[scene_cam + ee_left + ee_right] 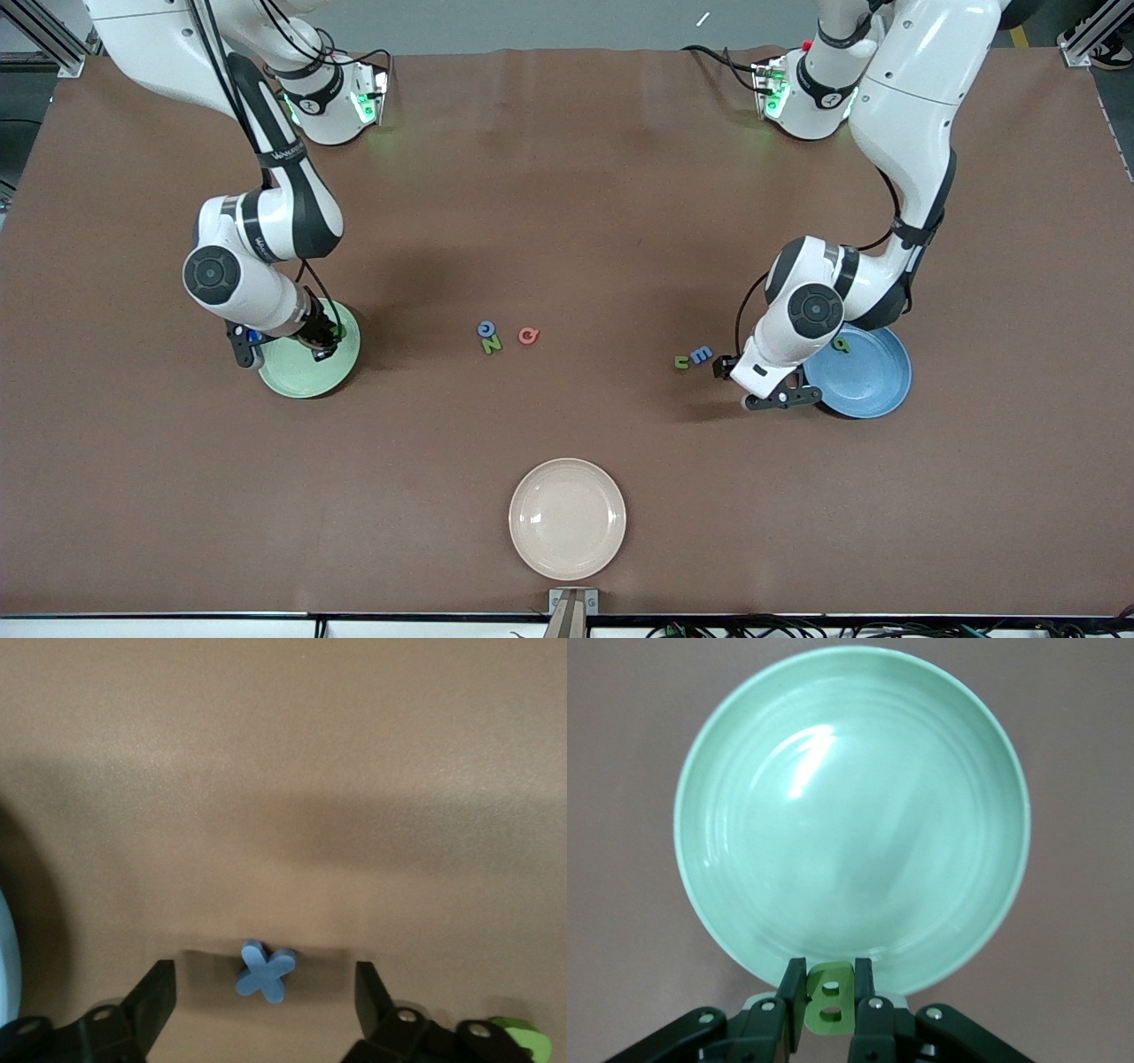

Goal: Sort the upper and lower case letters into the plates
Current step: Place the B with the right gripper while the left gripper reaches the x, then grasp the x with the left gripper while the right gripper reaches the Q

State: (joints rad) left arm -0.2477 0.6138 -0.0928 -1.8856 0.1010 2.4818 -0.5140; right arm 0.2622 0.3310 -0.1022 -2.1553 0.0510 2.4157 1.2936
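Note:
My right gripper [830, 990] is shut on a green B [830, 995], which stands upright between the fingers over the rim of the pale green plate [850, 815]. That plate [297, 377] is bare. My left gripper [264, 992] is open and low over the table, beside the blue plate [873, 385]. A blue x [265, 971] lies flat between its fingers, touching neither one. A green q [840, 346] lies in the blue plate. On the table, a green u [681, 361] and blue m [701, 354] lie together. A blue G [485, 329], green N [491, 344] and pink-red Q [528, 335] form a cluster mid-table.
A cream-beige plate [567, 518] sits near the table's front edge, nearest the front camera. The blue plate's rim [7, 948] shows at the edge of the left wrist view. Brown tabletop lies between the letter clusters.

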